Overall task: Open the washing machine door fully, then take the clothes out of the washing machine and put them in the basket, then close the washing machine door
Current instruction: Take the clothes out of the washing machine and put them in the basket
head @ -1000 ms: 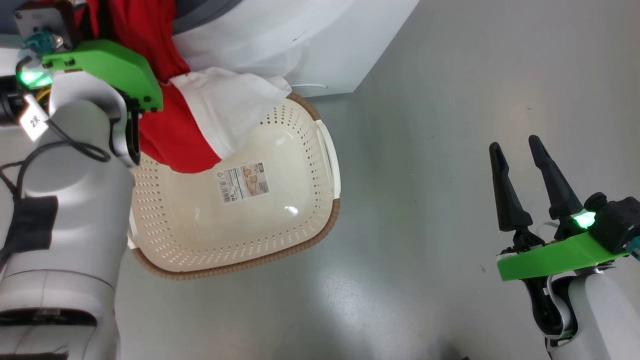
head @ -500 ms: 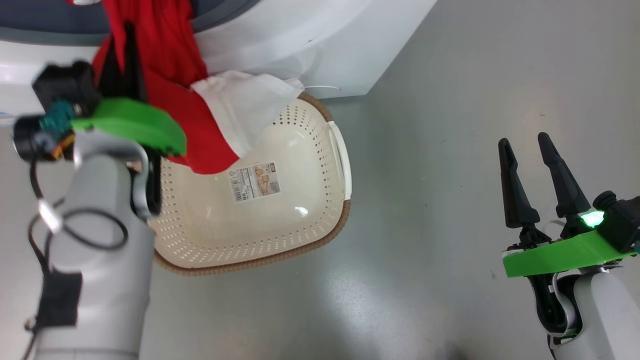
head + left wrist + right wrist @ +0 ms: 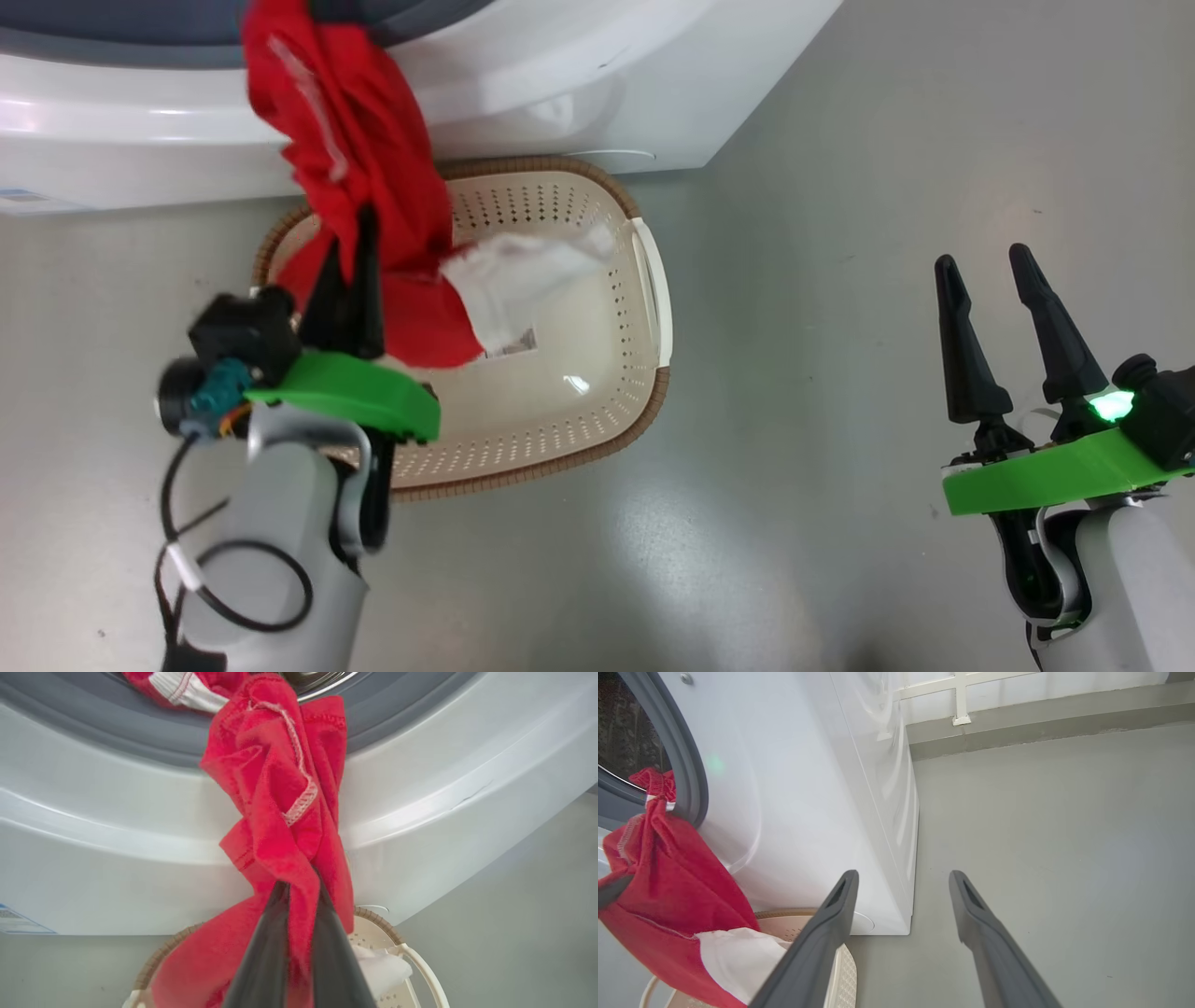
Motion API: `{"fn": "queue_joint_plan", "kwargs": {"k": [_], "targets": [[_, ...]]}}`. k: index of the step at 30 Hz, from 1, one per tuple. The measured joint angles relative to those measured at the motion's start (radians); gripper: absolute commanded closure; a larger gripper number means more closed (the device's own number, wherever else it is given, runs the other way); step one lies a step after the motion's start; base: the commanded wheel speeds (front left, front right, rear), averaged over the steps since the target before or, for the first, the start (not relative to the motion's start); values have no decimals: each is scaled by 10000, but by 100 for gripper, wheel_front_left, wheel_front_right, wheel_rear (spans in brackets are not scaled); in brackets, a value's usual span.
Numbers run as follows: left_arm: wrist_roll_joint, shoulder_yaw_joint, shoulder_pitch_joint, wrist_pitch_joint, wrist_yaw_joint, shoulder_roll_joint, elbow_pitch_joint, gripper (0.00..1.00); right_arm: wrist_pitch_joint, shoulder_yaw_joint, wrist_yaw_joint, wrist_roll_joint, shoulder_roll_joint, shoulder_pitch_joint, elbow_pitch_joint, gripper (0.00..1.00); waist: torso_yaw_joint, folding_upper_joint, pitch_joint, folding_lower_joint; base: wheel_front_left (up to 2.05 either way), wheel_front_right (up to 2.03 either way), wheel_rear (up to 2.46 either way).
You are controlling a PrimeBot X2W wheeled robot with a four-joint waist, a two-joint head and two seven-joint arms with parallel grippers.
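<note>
Clothes (image 3: 364, 140): red bundle clamped between closed left fingers (image 3: 366, 299), hanging from washing machine (image 3: 560, 93) mouth into basket (image 3: 579, 420) just beside its front. Right fingers (image 3: 966, 364) apart, empty, over open floor (image 3: 840, 280). Left wrist view adds grey ring (image 3: 140, 742); right wrist view, machine's side.
</note>
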Motion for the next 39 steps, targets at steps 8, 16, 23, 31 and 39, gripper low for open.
{"fn": "queue_joint_plan", "kwargs": {"k": [8,16,23,31,39], "targets": [[-554,-397,302,0,236,12,763,100,0,15,0,0,4,-236,-36,0,-161,0,257,0,0,0,0],[-633,-456,-82,8,117,19,2173,100,0,59,0,4,33,-249,-40,0,-394,0,657,0,0,0,0],[-612,-606,-884,10,-38,17,3446,100,0,228,0,63,75,-567,-63,0,-602,0,1121,0,0,0,0],[-644,-869,-1841,10,-33,13,4644,100,0,374,0,79,92,-685,-102,0,-747,0,1758,0,0,0,0],[-717,-953,-2373,10,-12,8,5340,0,0,412,0,100,121,-878,-128,0,-844,0,2199,0,0,0,0]]}}
